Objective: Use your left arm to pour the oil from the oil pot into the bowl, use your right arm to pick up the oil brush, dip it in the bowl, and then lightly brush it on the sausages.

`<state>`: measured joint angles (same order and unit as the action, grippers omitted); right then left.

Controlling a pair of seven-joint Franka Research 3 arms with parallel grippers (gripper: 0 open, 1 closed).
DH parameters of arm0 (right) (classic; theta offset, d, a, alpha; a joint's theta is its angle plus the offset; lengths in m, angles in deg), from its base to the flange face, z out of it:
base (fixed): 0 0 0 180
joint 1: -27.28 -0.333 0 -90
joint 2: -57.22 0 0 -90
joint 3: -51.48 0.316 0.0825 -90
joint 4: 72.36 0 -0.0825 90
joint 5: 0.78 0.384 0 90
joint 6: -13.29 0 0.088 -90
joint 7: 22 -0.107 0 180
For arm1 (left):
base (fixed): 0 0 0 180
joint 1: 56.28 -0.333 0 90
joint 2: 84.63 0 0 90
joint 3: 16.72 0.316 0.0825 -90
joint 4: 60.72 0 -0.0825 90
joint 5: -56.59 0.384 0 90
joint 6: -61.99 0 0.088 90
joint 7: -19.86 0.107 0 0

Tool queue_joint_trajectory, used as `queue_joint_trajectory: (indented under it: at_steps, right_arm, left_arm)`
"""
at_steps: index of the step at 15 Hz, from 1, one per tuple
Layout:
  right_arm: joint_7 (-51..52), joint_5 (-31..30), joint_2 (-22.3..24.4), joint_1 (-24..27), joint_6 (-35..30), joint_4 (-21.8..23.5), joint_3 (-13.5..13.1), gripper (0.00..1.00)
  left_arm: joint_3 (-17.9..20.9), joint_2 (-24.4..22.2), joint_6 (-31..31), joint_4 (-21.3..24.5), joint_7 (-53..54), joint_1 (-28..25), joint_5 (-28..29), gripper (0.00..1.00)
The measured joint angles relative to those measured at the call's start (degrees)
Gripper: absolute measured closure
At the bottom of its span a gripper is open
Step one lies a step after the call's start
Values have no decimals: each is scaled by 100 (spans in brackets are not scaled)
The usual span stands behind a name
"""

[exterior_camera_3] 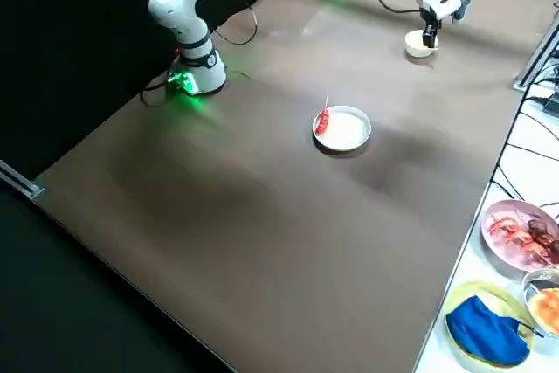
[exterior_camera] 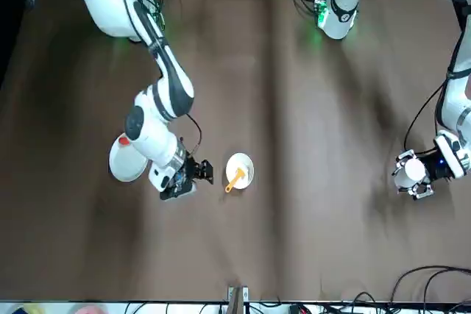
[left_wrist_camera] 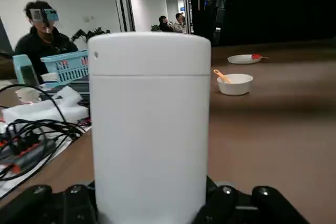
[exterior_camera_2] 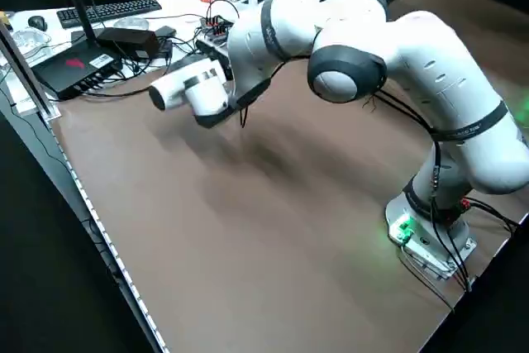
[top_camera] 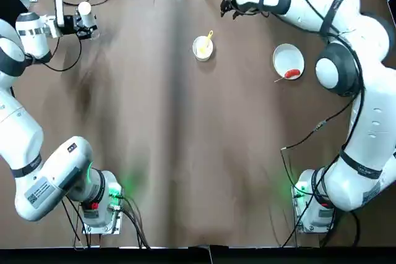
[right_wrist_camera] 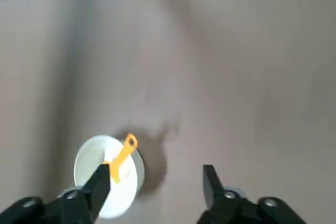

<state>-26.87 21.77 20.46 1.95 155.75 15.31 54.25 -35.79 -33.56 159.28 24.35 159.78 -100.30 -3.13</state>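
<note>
My left gripper is at the table's far left corner, shut on the oil pot, whose white body fills the middle of the left wrist view. The small white bowl stands at the far middle, and the yellow-handled oil brush lies in it with its handle over the rim. My right gripper hovers open just beyond and to the right of the bowl, with nothing between its fingers. The red-orange sausage on its thin stick rests at the edge of the white plate, right of the bowl.
Cables, electronics and a blue basket crowd the bench past the table's far edge. Plates of food and a blue cloth sit on a side bench to the right. People are in the room behind. Brown tabletop stretches towards the arm bases.
</note>
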Motion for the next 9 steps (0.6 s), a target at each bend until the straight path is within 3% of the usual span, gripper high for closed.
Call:
queue_joint_trajectory:
  at_steps: [2,9]
  right_arm:
    - [-17,6,-155,-20,333,-22,105,41]
    - [-31,14,-565,-171,1175,-34,308,48]
  left_arm:
    - [1,114,-2,11,391,-183,-14,47]
    - [3,637,-89,37,958,-499,-109,47]
